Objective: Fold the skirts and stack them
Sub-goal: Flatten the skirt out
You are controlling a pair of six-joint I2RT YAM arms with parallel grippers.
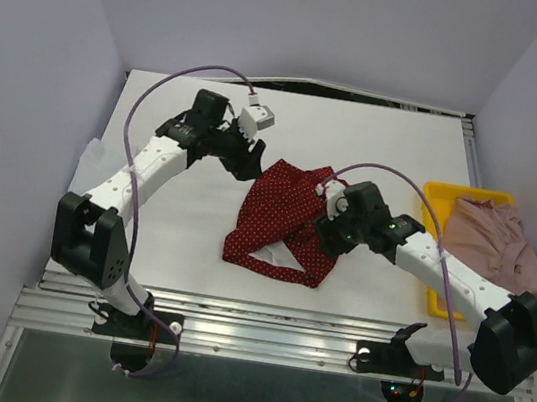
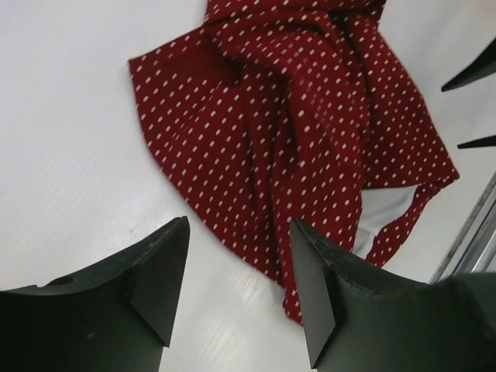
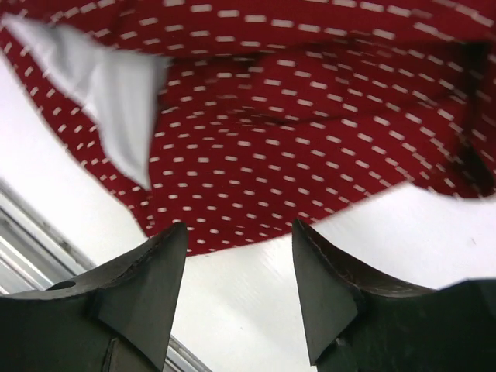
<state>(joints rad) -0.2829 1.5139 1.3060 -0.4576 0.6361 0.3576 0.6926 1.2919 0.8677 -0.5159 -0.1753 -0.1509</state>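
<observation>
I've got the left gripper (image 2: 240, 232) and right gripper (image 3: 240, 229) spread, empty, over the crumpled red skirt (image 1: 281, 218) mid-table, pink skirt (image 1: 490, 239) on the tray (image 1: 438, 194); folding looks unstarted, so next I'd pinch an edge.

Soft matt cloth red dotted skirt (image 1: 286, 219) on smooth white table (image 1: 379, 137).

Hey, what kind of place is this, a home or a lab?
Probably a lab test booth: plain walls box in a white table, with a left arm and right arm mounted on a metal rail at its edge.
</observation>
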